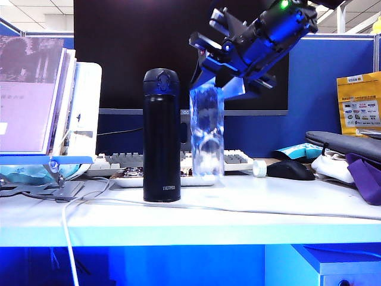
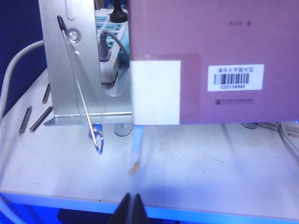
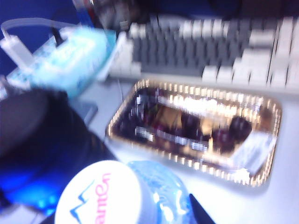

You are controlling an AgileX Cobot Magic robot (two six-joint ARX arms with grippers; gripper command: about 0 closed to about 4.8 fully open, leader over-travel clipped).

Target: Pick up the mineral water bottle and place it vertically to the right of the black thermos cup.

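Observation:
The black thermos cup [image 1: 162, 137] stands upright on the white table [image 1: 250, 202]. Just to its right the clear mineral water bottle [image 1: 206, 134] is upright, with a small gap between them. My right gripper [image 1: 218, 88] comes down from the upper right and is opening around the bottle's top. The bottle's base is a little above the table. In the blurred right wrist view the bottle's white cap [image 3: 100, 196] sits between the fingers of the right gripper [image 3: 128, 207], with the thermos cup's dark top [image 3: 37, 135] beside it. My left gripper [image 2: 131, 209] is shut and holds nothing, low over the table's front edge.
A gold-rimmed tray [image 1: 128, 177] [image 3: 196, 130] and a keyboard [image 1: 119, 159] [image 3: 210, 51] lie behind the thermos cup and bottle. A white tape roll [image 1: 259, 168], a mouse [image 1: 290, 170] and bags [image 1: 351, 155] are at the right. A metal stand holding a book [image 1: 36, 101] [image 2: 201, 60] and cables fill the left.

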